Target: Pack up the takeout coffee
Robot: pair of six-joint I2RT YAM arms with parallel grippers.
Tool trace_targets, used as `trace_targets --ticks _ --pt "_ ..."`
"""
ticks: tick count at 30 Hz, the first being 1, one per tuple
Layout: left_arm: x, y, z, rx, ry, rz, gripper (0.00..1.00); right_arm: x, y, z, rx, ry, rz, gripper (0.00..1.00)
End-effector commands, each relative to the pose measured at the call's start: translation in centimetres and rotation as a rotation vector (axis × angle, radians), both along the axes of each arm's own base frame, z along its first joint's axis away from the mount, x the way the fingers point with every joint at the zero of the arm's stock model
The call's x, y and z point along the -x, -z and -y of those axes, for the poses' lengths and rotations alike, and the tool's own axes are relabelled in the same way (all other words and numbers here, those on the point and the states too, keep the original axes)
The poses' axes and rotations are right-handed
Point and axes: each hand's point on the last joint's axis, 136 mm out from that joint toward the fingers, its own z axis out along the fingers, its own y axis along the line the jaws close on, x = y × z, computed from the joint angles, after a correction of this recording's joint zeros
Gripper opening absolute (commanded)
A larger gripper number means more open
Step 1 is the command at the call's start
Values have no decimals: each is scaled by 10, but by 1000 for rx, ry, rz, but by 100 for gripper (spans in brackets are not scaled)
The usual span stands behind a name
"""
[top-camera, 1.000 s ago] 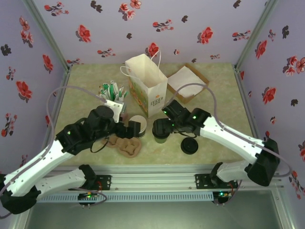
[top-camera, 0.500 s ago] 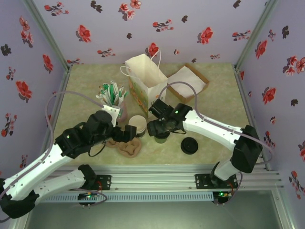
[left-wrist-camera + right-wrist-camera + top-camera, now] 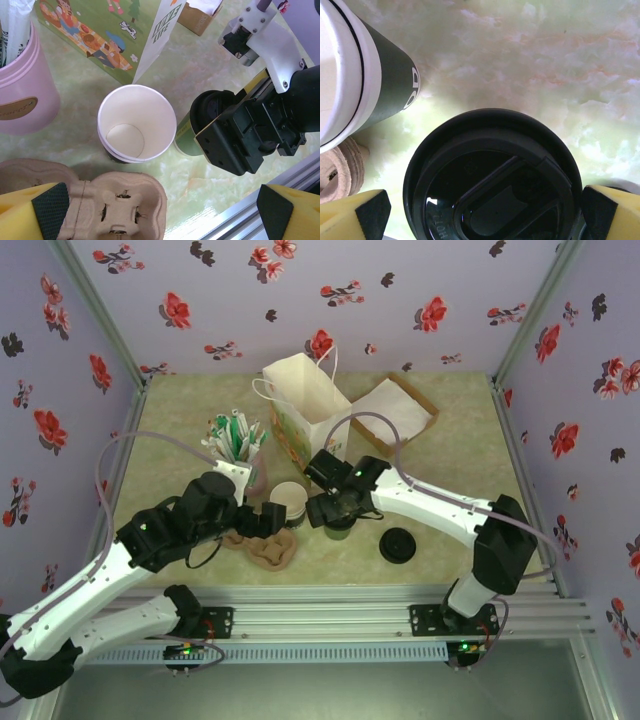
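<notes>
1. The left gripper (image 3: 160,212) is spread wide above the carrier (image 3: 117,205) and holds nothing.
2. The right gripper (image 3: 484,214) is spread too, with a pad on each side of the lidded cup (image 3: 492,165). I cannot tell whether the pads touch it.
3. The lidded cup stands upright at the table's (image 3: 460,460) near middle, just right of the open cup (image 3: 136,131).
4. The open cup stands between the carrier and the bag (image 3: 310,415).
5. A loose lid (image 3: 398,545) lies right of the lidded cup, apart from it.
</notes>
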Motion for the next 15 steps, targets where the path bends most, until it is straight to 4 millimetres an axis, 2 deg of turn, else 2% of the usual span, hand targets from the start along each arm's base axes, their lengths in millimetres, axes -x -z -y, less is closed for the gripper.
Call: trace_targets --ticks 1,8,15 --pt "-3 2 -6 0 -33 4 99 0 5 0 46 -16 -1 99" --pt "-3 2 -7 2 -35 4 99 -2 7 4 76 -12 5 99" --pt "-4 2 -6 3 -34 7 99 -1 -6 1 61 -18 31 99"
